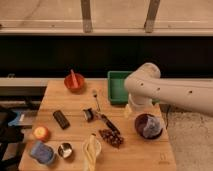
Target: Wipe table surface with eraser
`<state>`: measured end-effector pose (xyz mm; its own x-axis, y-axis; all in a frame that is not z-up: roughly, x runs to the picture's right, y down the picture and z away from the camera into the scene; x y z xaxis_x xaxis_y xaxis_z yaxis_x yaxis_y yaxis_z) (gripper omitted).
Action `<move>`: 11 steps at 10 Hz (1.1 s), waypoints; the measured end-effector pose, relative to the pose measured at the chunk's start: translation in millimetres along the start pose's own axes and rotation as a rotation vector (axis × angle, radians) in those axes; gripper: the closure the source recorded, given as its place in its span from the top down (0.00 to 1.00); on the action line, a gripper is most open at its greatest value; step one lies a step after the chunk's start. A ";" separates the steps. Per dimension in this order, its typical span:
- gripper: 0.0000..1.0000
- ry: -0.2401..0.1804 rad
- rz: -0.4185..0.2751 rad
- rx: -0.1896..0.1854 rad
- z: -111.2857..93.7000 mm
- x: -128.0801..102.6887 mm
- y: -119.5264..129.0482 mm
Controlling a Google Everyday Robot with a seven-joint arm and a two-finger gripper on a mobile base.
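While the gripper (129, 111) hangs well above the right side of the table (70, 102), one eraser (61, 119) lies left of centre.
One arm; whether the gripper is open cannot be told. Bare wood surrounds the eraser, apart from all else. Three bowls: red (74, 81) at the back edge, purple (148, 125) just beside the gripper, metal (65, 149) near the front. One cylinder (89, 114), spoon (96, 99) and utensil (110, 123) crowd the middle; one green bin (120, 86) sits back right.

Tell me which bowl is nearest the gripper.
The purple bowl, beside the gripper under the arm; the red bowl and metal bowl sit far off.
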<state>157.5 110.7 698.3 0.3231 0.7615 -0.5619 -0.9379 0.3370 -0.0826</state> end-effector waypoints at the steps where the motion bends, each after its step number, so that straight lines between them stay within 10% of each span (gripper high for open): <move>1: 0.80 -0.013 -0.058 -0.004 -4.2 -12.8 18.8; 6: 0.80 -0.098 -0.350 -0.062 -28.5 -55.6 145.5; 9: 0.80 -0.223 -0.506 -0.166 -55.0 -54.1 233.5; 11: 0.80 -0.242 -0.535 -0.182 -59.1 -52.1 244.8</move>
<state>-96.5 120.9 658.7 0.7546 0.6241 -0.2027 -0.6374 0.6236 -0.4527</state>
